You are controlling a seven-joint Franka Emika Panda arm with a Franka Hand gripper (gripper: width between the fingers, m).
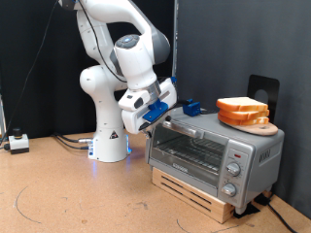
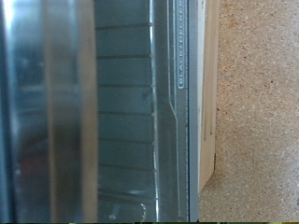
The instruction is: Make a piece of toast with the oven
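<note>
Toaster oven (image 1: 214, 155) up front, door shut. Gripper (image 1: 167, 112) at its eleven o'clock corner; open or closed, cannot tell. Bread slices (image 1: 243, 110) stacked on top, waiting.

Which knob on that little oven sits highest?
The top knob on the oven, of two stacked down its panel at the exterior view's right; it sits nearest the bread slices on the roof.

A robot lab — black curtain (image 1: 39, 58) backdrop, particleboard table (image 1: 58, 194).
</note>
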